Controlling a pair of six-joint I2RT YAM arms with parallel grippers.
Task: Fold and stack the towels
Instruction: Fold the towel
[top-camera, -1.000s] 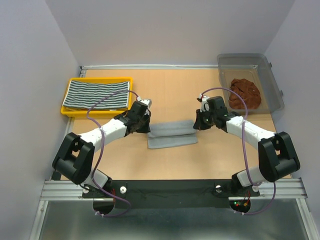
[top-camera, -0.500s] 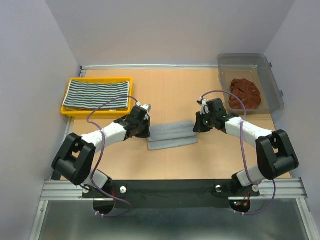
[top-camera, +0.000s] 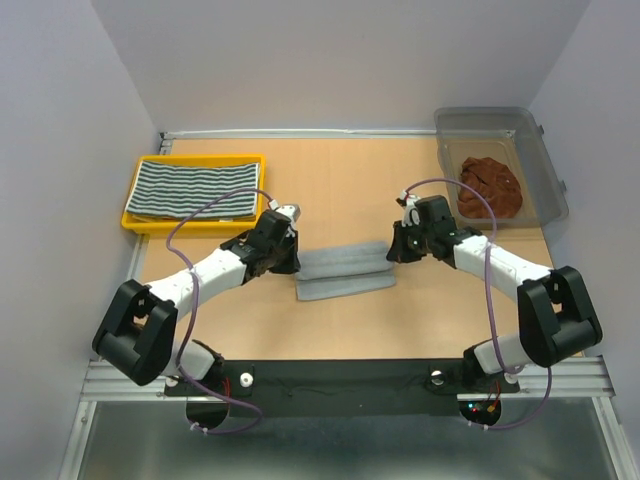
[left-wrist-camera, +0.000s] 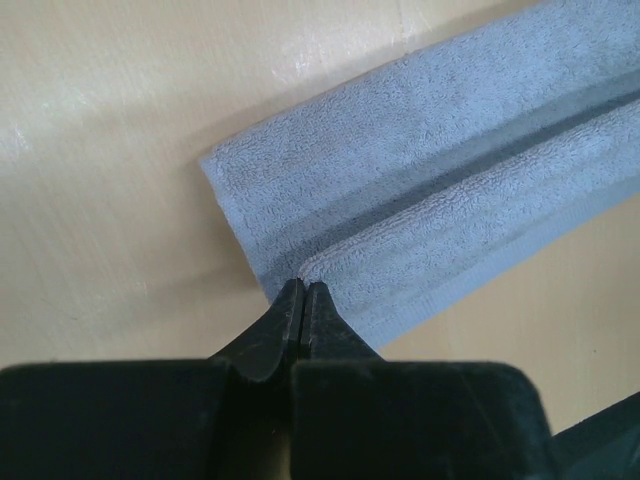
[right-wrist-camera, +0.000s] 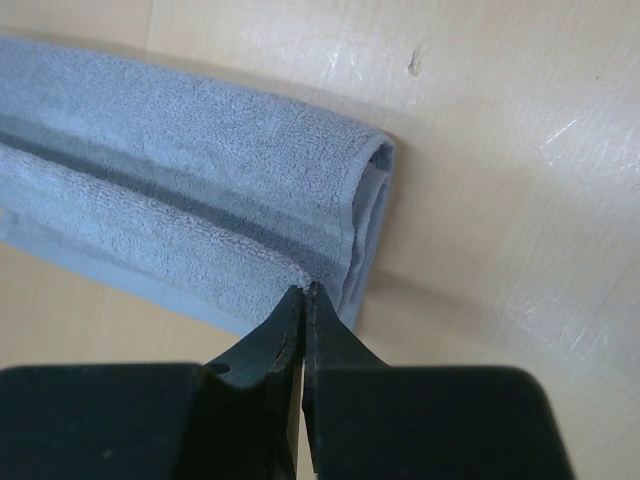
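Currently the grey towel (top-camera: 345, 268) lies mid-worktop (top-camera: 340, 190), folded lengthwise into a narrow band. Your left gripper (left-wrist-camera: 303, 290) and right gripper (right-wrist-camera: 303, 292) sit at its opposite ends, with the jaws of each pinched together on a corner of the top layer. Judged step: laying the lengthwise fold. Next, you should release both corners cleanly, then fold the band shorter before stacking it on the striped towel (top-camera: 195, 188) in the yellow tray (top-camera: 190, 226).

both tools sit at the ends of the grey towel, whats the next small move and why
Probably open both tools, together, and let go of the corners, as the lengthwise fold is laid. The left tool and right tool each seem shut on a near corner of the long grey terry cloth towel, which lies as a strip with a groove between two flaps.
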